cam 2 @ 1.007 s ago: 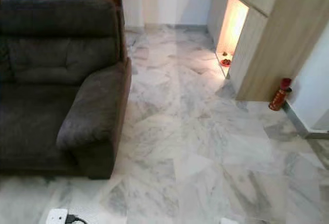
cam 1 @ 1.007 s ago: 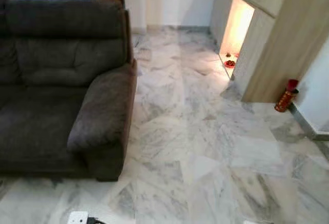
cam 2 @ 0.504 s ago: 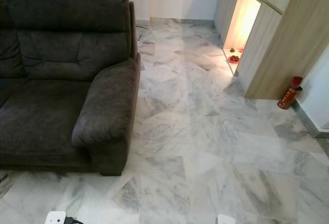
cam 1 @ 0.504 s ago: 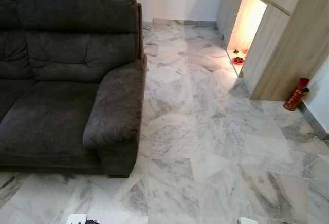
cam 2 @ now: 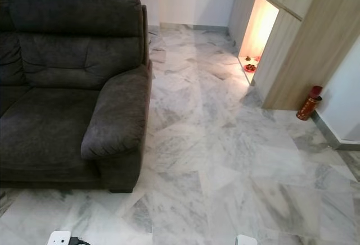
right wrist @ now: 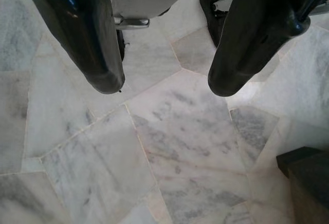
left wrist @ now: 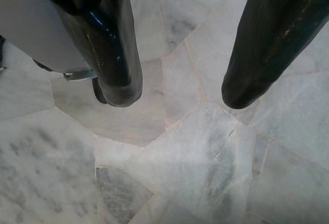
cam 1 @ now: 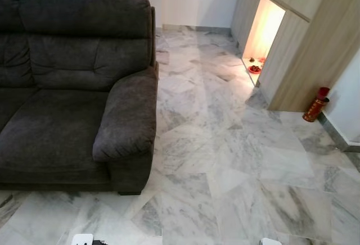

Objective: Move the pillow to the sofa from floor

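Below the left pincer (left wrist: 177, 93), fingers spread open and empty, lies bare marble floor (left wrist: 169, 172); same under the right pincer (right wrist: 162, 88), also open, holding nothing, a dark corner near it. Head views: dark grey sofa (cam 1: 67, 87) on the robot's left, lit wooden cabinet niche (cam 1: 264, 28) and red canister (cam 1: 314, 105) ahead right. Pillow's place: cannot tell.

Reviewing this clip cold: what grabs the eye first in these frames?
The big dark grey fabric sofa fills the robot's left side, its seat bare. To its right stretches a pale grey-veined marble floor, running up to a light wood cabinet with a warmly lit niche; a small red cylinder stands at the cabinet's foot. Both grippers, left gripper and right gripper, hang open over bare tiles.
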Tool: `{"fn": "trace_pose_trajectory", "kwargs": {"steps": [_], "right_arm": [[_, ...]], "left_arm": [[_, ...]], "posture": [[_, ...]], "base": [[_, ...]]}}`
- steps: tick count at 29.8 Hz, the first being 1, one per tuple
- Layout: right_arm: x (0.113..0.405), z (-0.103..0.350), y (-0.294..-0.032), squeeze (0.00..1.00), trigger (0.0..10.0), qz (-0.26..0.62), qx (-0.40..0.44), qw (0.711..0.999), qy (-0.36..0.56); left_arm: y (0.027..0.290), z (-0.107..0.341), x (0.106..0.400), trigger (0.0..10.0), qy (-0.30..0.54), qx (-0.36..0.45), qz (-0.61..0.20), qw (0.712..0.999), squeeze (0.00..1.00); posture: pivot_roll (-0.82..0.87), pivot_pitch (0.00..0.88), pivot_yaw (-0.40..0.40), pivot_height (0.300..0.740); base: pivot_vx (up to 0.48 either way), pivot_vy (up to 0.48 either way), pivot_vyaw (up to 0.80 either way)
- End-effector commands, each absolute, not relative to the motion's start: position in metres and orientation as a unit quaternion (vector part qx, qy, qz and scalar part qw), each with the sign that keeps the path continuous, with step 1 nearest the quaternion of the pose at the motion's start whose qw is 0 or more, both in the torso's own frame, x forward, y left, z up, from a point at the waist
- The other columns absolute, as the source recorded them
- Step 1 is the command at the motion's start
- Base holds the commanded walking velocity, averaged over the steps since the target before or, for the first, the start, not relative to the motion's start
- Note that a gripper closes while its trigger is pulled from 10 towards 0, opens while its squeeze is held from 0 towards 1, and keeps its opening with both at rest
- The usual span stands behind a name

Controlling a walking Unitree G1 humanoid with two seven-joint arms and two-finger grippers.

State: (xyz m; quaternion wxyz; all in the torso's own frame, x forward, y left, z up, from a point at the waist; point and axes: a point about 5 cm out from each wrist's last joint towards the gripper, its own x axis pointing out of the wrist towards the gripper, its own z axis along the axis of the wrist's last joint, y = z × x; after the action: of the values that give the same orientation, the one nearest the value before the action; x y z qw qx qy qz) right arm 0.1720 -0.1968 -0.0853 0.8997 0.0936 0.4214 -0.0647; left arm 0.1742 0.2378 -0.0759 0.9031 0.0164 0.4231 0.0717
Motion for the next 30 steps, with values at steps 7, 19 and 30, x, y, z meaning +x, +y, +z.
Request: {"fn": "trace_pose_trajectory", "kwargs": {"steps": [7, 19, 30], "right_arm": [[0.1698, -0.0861, -0.1981, 0.00, 10.0, -0.066, 0.092, 0.898, 0.425], [0.1700, -0.0861, -0.1972, 0.00, 10.0, -0.065, 0.094, 0.898, 0.424], [0.1703, -0.0862, -0.1956, 0.00, 10.0, -0.065, 0.097, 0.899, 0.423]], "left_arm": [[0.2388, -0.0787, 0.1680, 10.0, 0.433, 0.012, 0.073, 0.898, 0.00], [0.2333, -0.0803, 0.1682, 10.0, 0.437, 0.010, 0.070, 0.897, 0.00], [0.2336, -0.0806, 0.1678, 10.0, 0.440, 0.010, 0.071, 0.895, 0.00]], "posture": [[-0.05, 0.065, 0.012, 0.740], [-0.05, 0.068, 0.013, 0.740], [-0.05, 0.069, 0.016, 0.740]], "base": [[0.000, 0.314, 0.00], [0.000, 0.314, 0.00], [0.000, 0.323, 0.00]]}}
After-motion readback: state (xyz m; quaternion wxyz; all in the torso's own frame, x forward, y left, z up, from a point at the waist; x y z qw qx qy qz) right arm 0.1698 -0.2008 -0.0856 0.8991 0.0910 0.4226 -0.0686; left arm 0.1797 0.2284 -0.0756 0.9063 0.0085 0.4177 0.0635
